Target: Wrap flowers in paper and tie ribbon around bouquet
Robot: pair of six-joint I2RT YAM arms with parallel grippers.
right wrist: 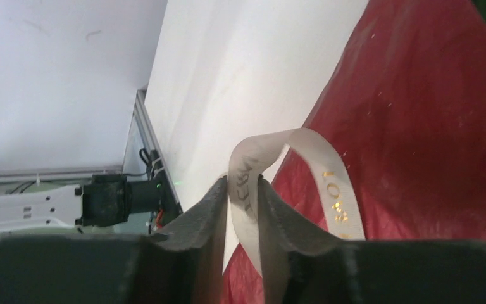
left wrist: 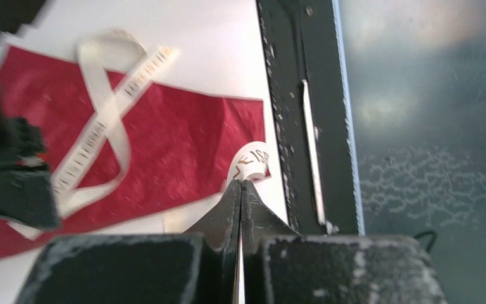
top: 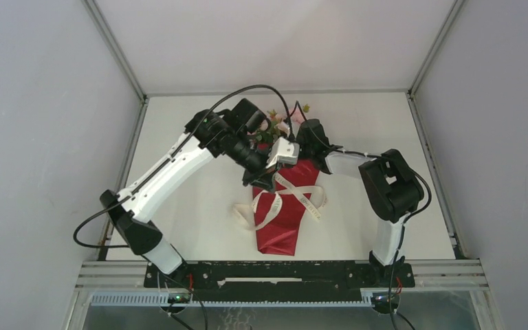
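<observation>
The bouquet lies mid-table, a dark red paper (top: 282, 223) cone with the pink flowers (top: 278, 118) and leaves at its far end. The cream ribbon (top: 269, 210) crosses over the cone in loose loops. My left gripper (top: 261, 184) hovers over the cone's upper part; in the left wrist view it (left wrist: 241, 183) is shut on a ribbon (left wrist: 250, 166) end above the paper (left wrist: 177, 145). My right gripper (top: 275, 172) is right beside it. In the right wrist view its jaws (right wrist: 243, 180) stand slightly apart with a twisted ribbon (right wrist: 329, 168) loop passing between them over the paper (right wrist: 417, 126).
A black rail (top: 282, 275) runs along the table's (top: 192, 137) near edge and shows beside the cone's tip (left wrist: 297, 114). Grey enclosure walls stand on both sides and at the back. Cables arc over both arms above the flowers.
</observation>
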